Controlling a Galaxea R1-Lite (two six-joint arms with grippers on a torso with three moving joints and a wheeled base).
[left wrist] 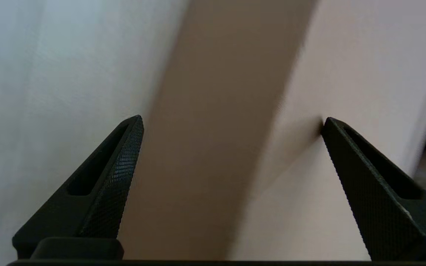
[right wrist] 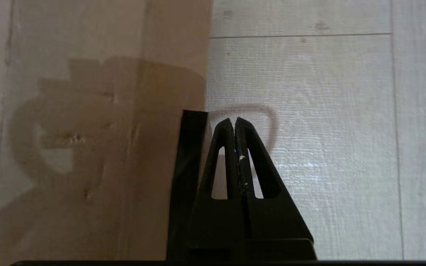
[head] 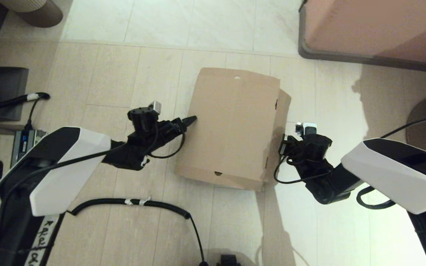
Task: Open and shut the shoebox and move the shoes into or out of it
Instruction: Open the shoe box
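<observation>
Jaws of left gripper apart at closed shoebox, right gripper jaws together beside it

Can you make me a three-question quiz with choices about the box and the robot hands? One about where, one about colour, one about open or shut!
1. Where does the shoebox sit?
A. on the floor between both arms
B. on a shelf
C. on a chair

2. What colour is it?
A. blue
B. brown
C. white

3. How are the right gripper fingers?
A. wide apart
B. holding a shoe
C. pressed together

Answers: 1 A, floor tiles surround it. 2 B, plain cardboard. 3 C, no gap shows; the left gripper is the open one.
</observation>
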